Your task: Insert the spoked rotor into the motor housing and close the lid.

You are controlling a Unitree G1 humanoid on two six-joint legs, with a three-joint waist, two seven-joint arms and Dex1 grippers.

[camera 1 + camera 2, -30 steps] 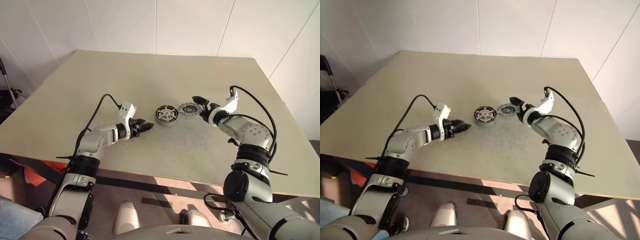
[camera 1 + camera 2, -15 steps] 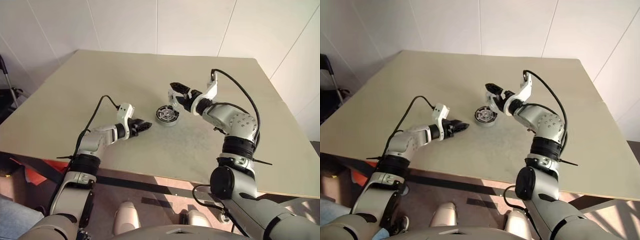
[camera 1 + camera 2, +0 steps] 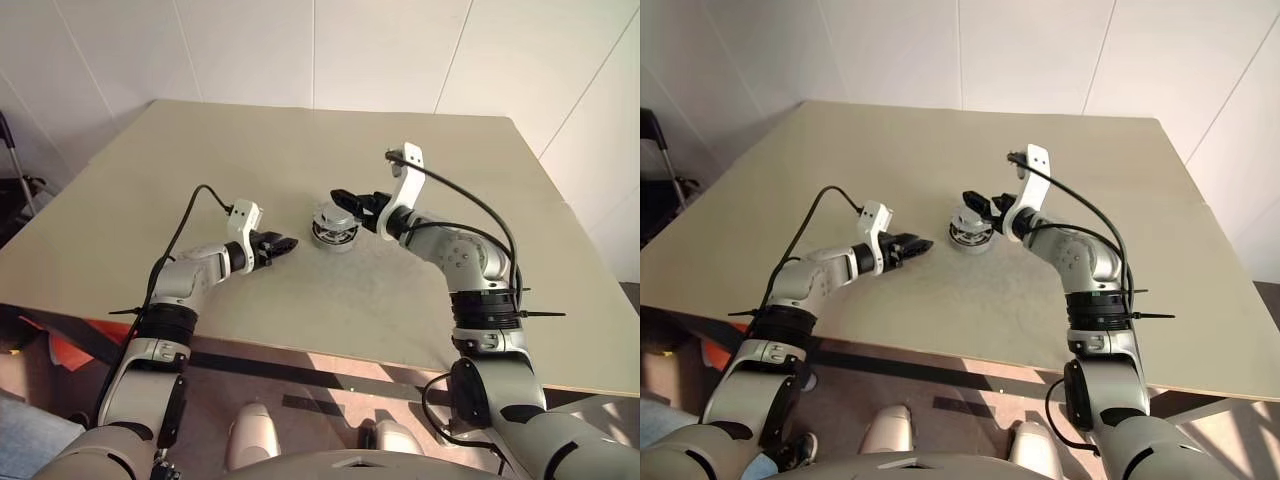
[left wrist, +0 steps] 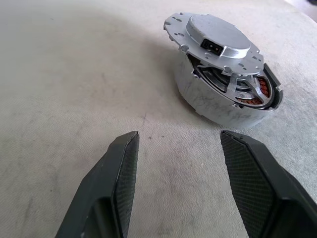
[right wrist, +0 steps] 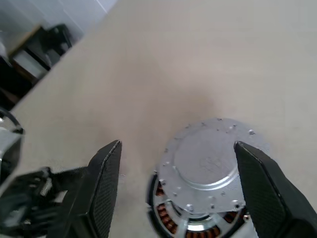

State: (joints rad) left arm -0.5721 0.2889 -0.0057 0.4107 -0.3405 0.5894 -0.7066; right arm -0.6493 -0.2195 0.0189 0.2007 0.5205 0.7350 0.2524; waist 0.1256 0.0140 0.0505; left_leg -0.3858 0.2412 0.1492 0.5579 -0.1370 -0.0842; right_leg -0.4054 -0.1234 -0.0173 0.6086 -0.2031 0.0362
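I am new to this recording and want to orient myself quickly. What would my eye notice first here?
First, the motor housing near the table's middle, with the lid lying tilted on it, not seated; copper windings show underneath. The right tool hangs open just above it. The left tool, also open, points at it from the side.

I'm looking at a beige table (image 3: 200,170) lying bare out to its far edge. White wall panels (image 3: 380,50) are standing behind it, and a dark frame (image 3: 15,185) is leaning at far left.
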